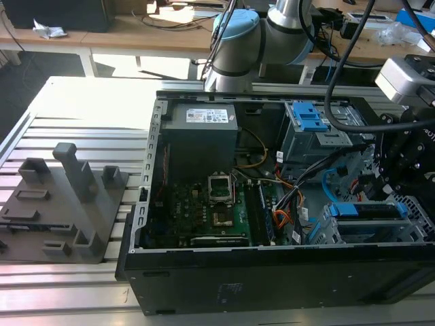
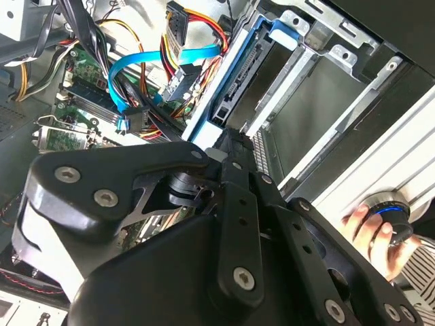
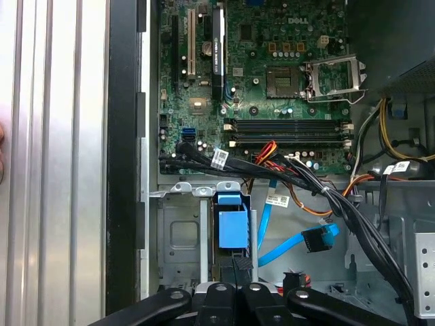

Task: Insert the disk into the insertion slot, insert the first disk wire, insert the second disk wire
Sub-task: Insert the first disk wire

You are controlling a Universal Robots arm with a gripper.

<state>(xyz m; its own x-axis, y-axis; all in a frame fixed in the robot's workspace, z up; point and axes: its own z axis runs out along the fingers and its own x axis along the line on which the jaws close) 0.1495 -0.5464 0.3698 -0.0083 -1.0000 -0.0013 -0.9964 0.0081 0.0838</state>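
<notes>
The disk, in its bright blue carrier, stands on edge inside the insertion slot, a grey sheet-metal cage at the case's front corner. In the exterior view it is the blue-framed disk low at the right. My gripper hangs just over the disk's near end, its black fingers drawn together. In the second wrist view the gripper meets the connector end of the disk. The light-blue flat cable loops beside the slot, its plug loose. A red-orange wire curves among the black bundles.
Black cable bundles run past the slot toward the motherboard. A second grey cage with blue latches stands behind. A person's hand rests on a round knob outside the case. A grey fixture block sits at the exterior view's left.
</notes>
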